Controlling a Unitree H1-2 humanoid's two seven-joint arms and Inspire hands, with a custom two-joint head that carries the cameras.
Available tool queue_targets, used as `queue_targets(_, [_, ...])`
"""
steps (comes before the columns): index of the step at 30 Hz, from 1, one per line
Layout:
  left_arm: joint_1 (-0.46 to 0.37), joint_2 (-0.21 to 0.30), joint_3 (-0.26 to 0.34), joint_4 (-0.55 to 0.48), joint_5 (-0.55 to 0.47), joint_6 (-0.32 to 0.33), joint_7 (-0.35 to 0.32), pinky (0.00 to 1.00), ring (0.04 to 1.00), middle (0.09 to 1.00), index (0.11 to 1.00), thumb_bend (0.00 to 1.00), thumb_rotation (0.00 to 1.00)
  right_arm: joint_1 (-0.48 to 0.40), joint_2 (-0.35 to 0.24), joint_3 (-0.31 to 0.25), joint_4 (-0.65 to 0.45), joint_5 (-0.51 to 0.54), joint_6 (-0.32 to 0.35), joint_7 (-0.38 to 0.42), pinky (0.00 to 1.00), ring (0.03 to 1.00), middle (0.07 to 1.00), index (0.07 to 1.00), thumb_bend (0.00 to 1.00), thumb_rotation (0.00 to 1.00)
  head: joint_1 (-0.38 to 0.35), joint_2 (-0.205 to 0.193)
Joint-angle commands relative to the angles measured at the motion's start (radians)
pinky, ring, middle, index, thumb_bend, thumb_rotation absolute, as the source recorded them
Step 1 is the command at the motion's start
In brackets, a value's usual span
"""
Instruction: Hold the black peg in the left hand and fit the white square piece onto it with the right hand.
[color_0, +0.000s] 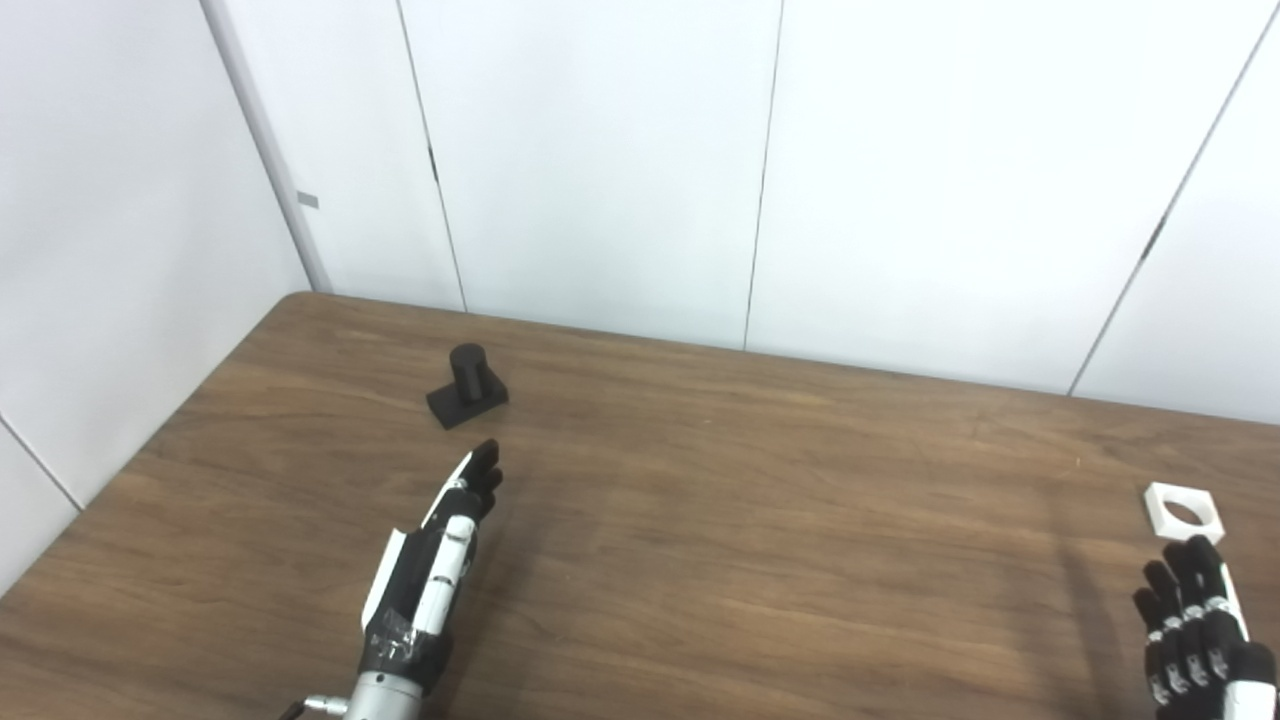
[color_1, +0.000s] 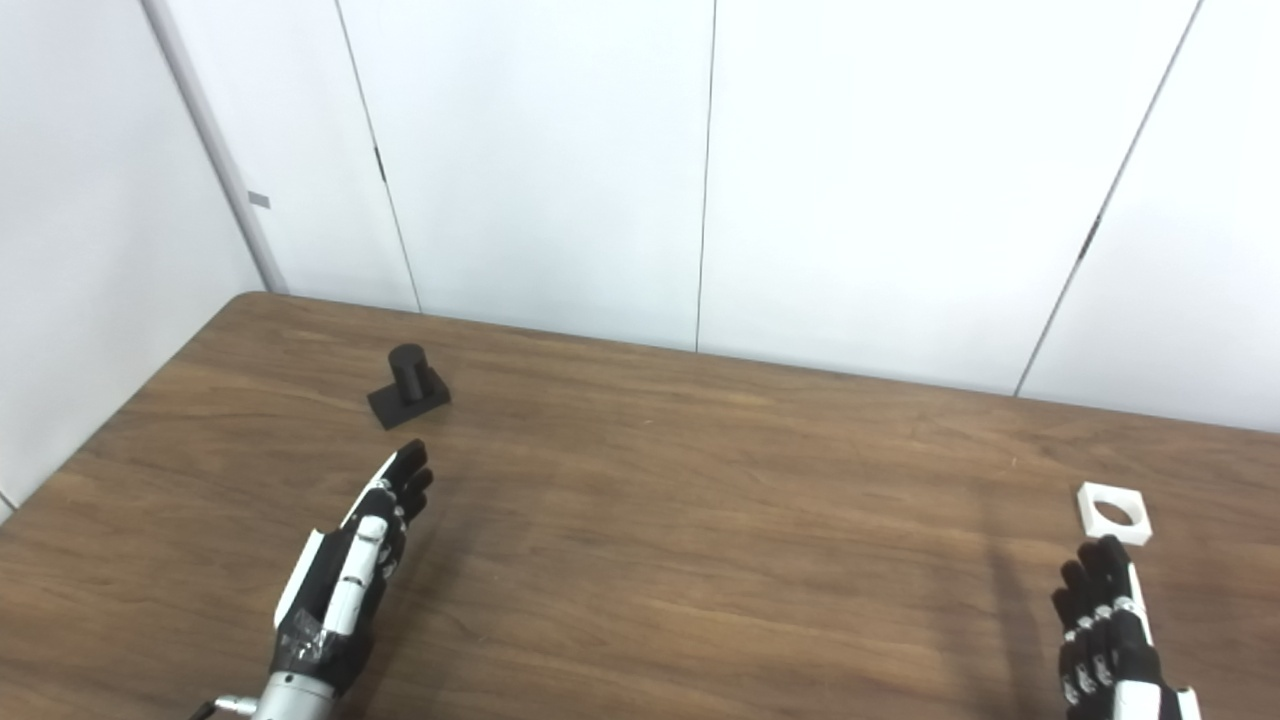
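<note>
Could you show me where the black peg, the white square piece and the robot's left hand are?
black peg (color_0: 467, 372): left eye view, upright cylinder.
white square piece (color_0: 1160, 503): left eye view, near-left rim.
left hand (color_1: 362, 545): right eye view, back of hand.

one black peg (color_0: 467, 385), one white square piece (color_0: 1184, 513), two hands, one table (color_0: 760, 520).

- The brown wood-grain tabletop (color_0: 760, 520) looks smooth with a soft, low sheen and visible streaks of grain.
- The black peg on its square base (color_0: 467, 387) looks like matt plastic, with no shine.
- The white square piece with a round hole (color_0: 1184, 513) looks like matt white plastic, with smooth faces.
- The left robot hand (color_0: 440, 560) has glossy white and black plastic shells, with a silvery metal wrist.
- The right robot hand (color_0: 1200, 630) shows dull black fingers (color_0: 1180, 590).
- The white wall panels (color_0: 600, 160) look smooth and matt.
</note>
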Motion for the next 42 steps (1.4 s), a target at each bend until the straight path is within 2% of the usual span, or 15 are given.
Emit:
queue_targets(1, [0.04,-0.039,-0.025,0.061,0.004,-0.033,0.005,1.0,0.977,0.981,0.962,0.39,0.9,0.074,-0.01,-0.006,0.122,0.003,-0.024,0.02,1.0,0.992,0.979,0.965,0.63,0.94,0.0,-0.002])
queue_targets(10, [0.037,-0.041,-0.022,0.073,0.0,-0.044,0.006,1.0,0.981,0.983,0.965,0.4,0.86,0.073,-0.009,-0.005,0.13,0.012,-0.031,0.025,0.99,0.971,0.966,0.957,0.6,0.92,-0.009,-0.001])
queue_targets(11, [0.038,-0.04,-0.02,0.071,0.001,-0.037,0.008,1.0,0.98,0.981,0.963,0.4,0.83,0.073,-0.01,-0.004,0.132,0.011,-0.031,0.026,0.99,0.973,0.967,0.957,0.61,0.93,-0.011,-0.002])
queue_targets(14, [0.046,-0.023,-0.026,0.053,0.097,-0.023,0.036,0.95,0.953,0.951,0.953,0.46,0.59,0.071,-0.012,-0.002,0.137,0.01,-0.031,0.027,0.95,0.95,0.948,0.939,0.64,0.91,-0.02,-0.004])
queue_targets(15, [0.049,-0.019,-0.026,0.039,0.139,-0.018,0.05,0.93,0.945,0.941,0.945,0.5,0.52,0.072,-0.01,-0.002,0.135,0.004,-0.028,0.021,0.93,0.942,0.942,0.932,0.66,0.9,-0.021,-0.004])
queue_targets(17, [0.052,-0.016,-0.023,0.02,0.199,-0.011,0.074,0.9,0.919,0.921,0.923,0.59,0.45,0.071,-0.008,-0.002,0.134,-0.005,-0.026,0.015,0.91,0.931,0.931,0.919,0.68,0.89,-0.025,-0.003])
queue_targets(18, [0.049,-0.012,-0.017,-0.002,0.22,0.002,0.083,0.9,0.914,0.917,0.916,0.62,0.41,0.07,-0.006,-0.002,0.135,-0.004,-0.027,0.014,0.91,0.933,0.93,0.916,0.69,0.89,-0.03,0.0])
queue_targets(19, [0.043,-0.007,-0.01,-0.025,0.233,0.017,0.089,0.93,0.919,0.919,0.912,0.65,0.32,0.069,-0.004,-0.003,0.136,0.002,-0.028,0.015,0.93,0.945,0.938,0.919,0.68,0.88,-0.031,0.001])
queue_targets(22, [0.026,0.005,0.004,-0.063,0.258,0.058,0.103,0.93,0.919,0.918,0.907,0.68,0.28,0.065,0.002,-0.004,0.139,0.008,-0.028,0.013,0.94,0.954,0.943,0.922,0.66,0.88,-0.033,0.001])
queue_targets(24, [0.001,0.024,0.021,-0.084,0.276,0.094,0.113,0.91,0.911,0.915,0.903,0.73,0.25,0.063,0.009,-0.004,0.136,0.01,-0.021,0.008,0.95,0.953,0.942,0.924,0.64,0.88,-0.034,0.001])
queue_targets(27, [-0.039,0.056,0.048,-0.104,0.295,0.14,0.117,0.88,0.909,0.917,0.895,0.78,0.23,0.062,0.015,-0.003,0.133,0.006,-0.02,0.003,0.95,0.956,0.944,0.927,0.62,0.88,-0.037,0.002])
queue_targets(29, [-0.067,0.085,0.059,-0.108,0.325,0.162,0.119,0.92,0.928,0.926,0.896,0.79,0.22,0.061,0.018,-0.003,0.134,0.009,-0.021,0.003,0.96,0.954,0.944,0.928,0.6,0.88,-0.036,0.002])
queue_targets(33, [-0.117,0.16,0.053,-0.127,0.432,0.255,0.11,0.99,0.981,0.959,0.916,0.78,0.29,0.056,0.024,-0.003,0.136,-0.001,-0.024,-0.006,0.94,0.945,0.934,0.92,0.6,0.86,-0.038,0.002])
queue_targets(36, [-0.143,0.2,0.04,-0.139,0.507,0.33,0.108,1.0,0.998,0.975,0.922,0.79,0.34,0.057,0.026,0.0,0.132,-0.011,-0.02,-0.012,0.94,0.948,0.935,0.925,0.61,0.88,-0.04,0.003])
queue_targets(42, [-0.216,0.278,0.03,-0.065,0.588,0.353,0.123,0.99,1.0,0.988,0.921,0.84,0.38,0.059,0.032,0.002,0.13,-0.019,-0.03,-0.016,0.94,0.944,0.938,0.927,0.57,0.88,-0.047,0.008])
